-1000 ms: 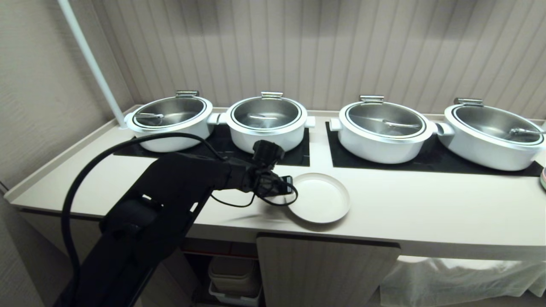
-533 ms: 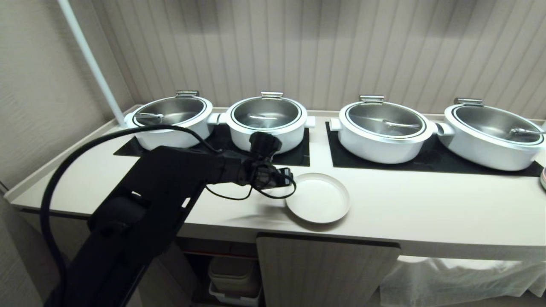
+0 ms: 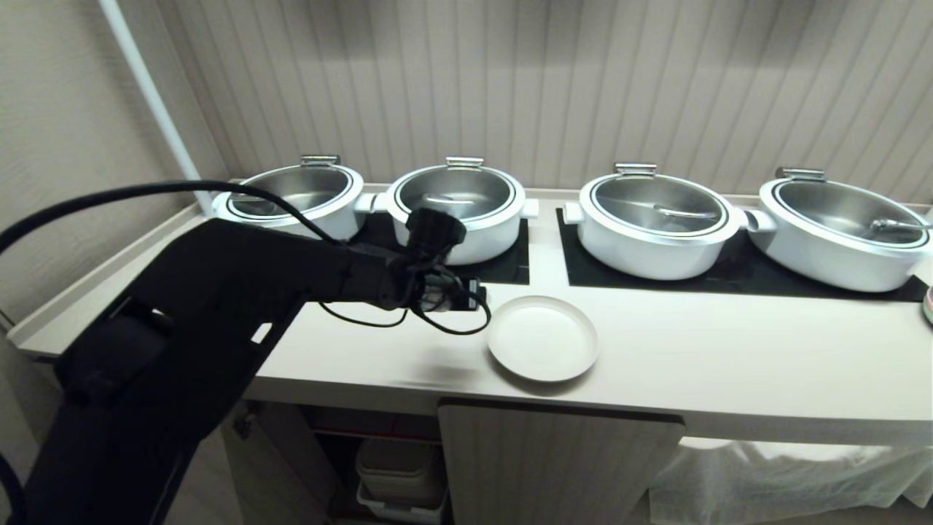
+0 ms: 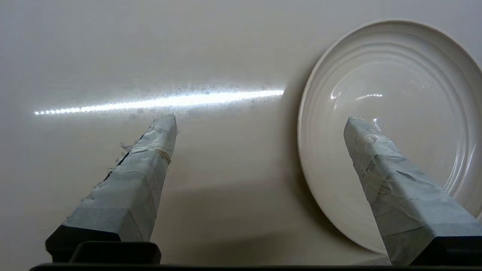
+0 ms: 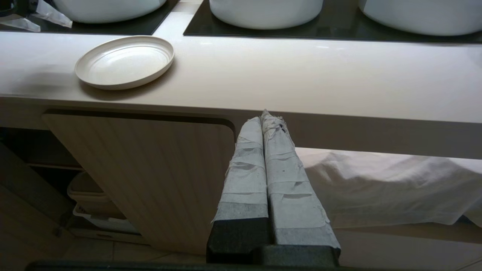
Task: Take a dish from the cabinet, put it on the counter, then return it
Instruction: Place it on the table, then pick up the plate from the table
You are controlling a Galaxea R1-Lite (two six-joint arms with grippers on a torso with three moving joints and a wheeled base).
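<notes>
The cream dish (image 3: 543, 339) lies flat on the counter (image 3: 729, 364), near its front edge. My left gripper (image 3: 477, 295) hovers just left of the dish, open, with nothing between its taped fingers. In the left wrist view the left gripper (image 4: 260, 119) spans bare counter (image 4: 188, 56), and one finger (image 4: 391, 188) hangs over the dish (image 4: 395, 67) without touching it. My right gripper (image 5: 263, 114) is shut and empty, low in front of the cabinet door (image 5: 150, 177), below the counter (image 5: 301, 82). The dish (image 5: 124, 62) shows there too.
Several white pots with glass lids (image 3: 455, 208) stand on black panels (image 3: 729, 277) behind the dish. The cabinet (image 3: 554, 467) stands open at its left, with stacked containers (image 3: 401, 474) inside. A white cloth (image 3: 765, 474) hangs below on the right. Stacked plates (image 3: 928, 305) sit at the far right.
My left gripper has let go of the dish's left rim, opened wider, and drawn back to the left and upward. The dish has stayed on the counter.
</notes>
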